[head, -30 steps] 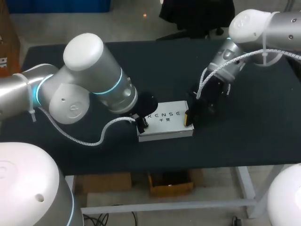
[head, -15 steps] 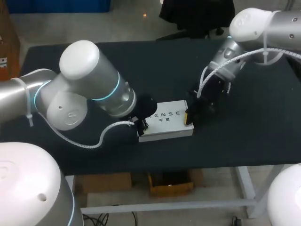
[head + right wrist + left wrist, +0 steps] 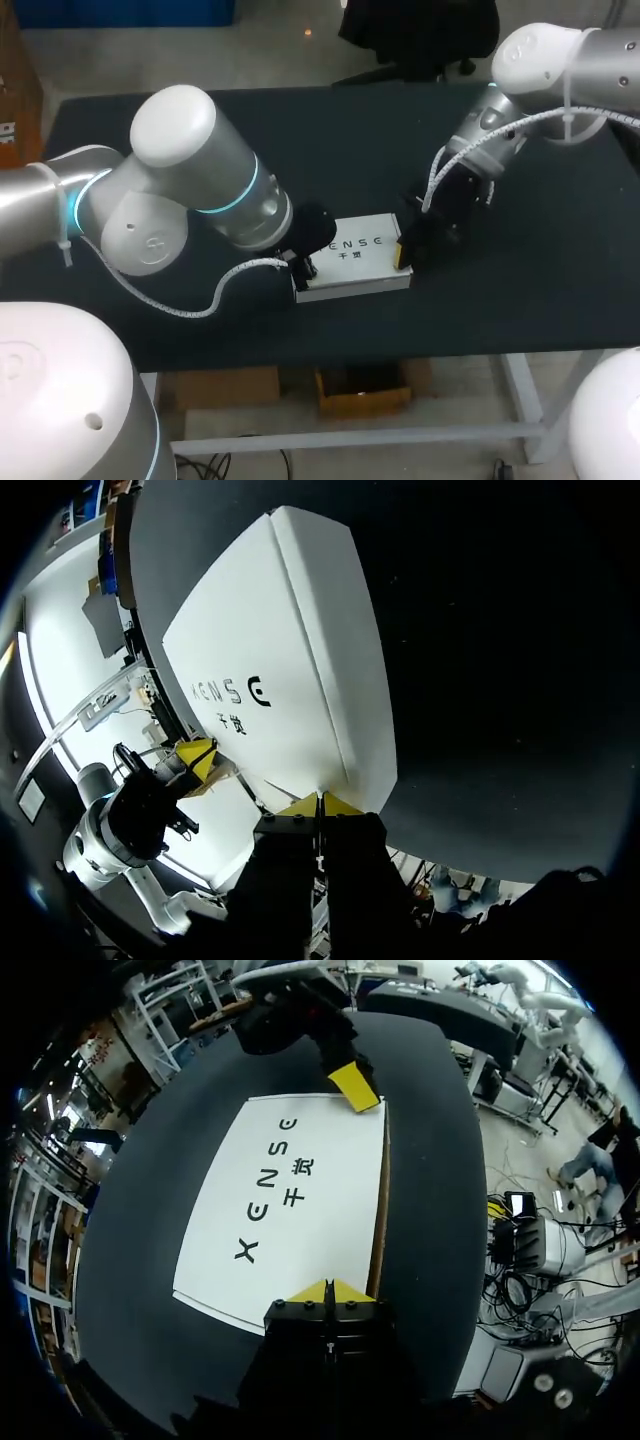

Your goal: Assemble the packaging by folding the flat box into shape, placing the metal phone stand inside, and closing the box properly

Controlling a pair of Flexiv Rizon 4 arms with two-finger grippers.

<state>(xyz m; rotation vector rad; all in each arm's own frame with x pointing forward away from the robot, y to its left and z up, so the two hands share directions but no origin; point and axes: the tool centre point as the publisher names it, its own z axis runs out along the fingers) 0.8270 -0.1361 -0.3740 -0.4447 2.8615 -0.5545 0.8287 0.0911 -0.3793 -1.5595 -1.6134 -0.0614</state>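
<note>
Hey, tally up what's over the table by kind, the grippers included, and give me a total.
White box: 1
Grippers, the left gripper and the right gripper: 2
Total: 3

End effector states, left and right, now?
Left end effector: closed, tips at the white box edge, holding nothing.
Right end effector: closed, holding nothing.

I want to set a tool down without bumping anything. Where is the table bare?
The table is bare behind the box, up to its far edge, and at its right end past the right gripper. It is crowded at the box's two ends, where that gripper and the left gripper sit.
</note>
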